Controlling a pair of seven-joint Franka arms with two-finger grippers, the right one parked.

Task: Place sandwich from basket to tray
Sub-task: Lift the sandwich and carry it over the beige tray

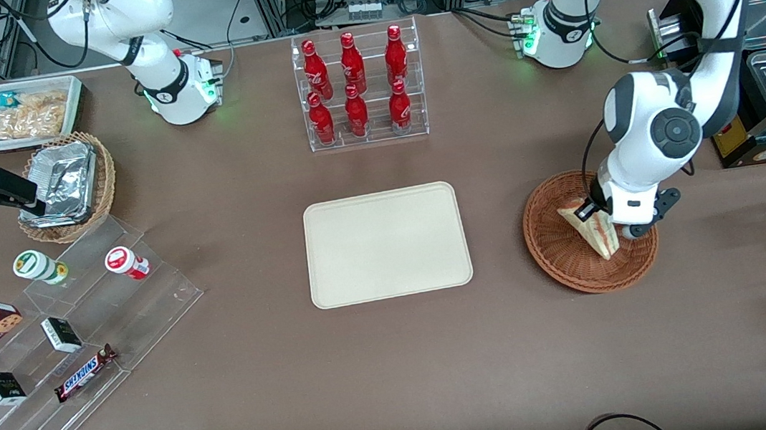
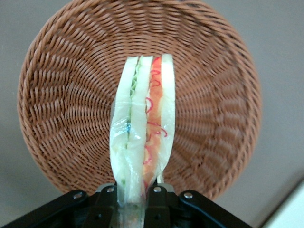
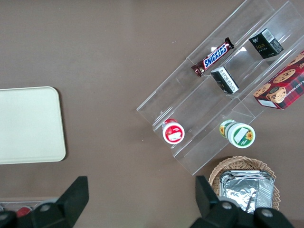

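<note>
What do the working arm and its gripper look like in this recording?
The left arm has glossy white rounded shells with dark grey joint caps and black bands. A thin black cable loops beside its wrist. Its base glows green. The gripper, over the basket, is white-bodied with black fingers fastened by silver screws.

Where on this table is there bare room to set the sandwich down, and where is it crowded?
The tray is bare all over, as is the table between it and the basket, where the gripper holds the sandwich. The acrylic steps with snacks toward the parked arm's end are crowded.
</note>
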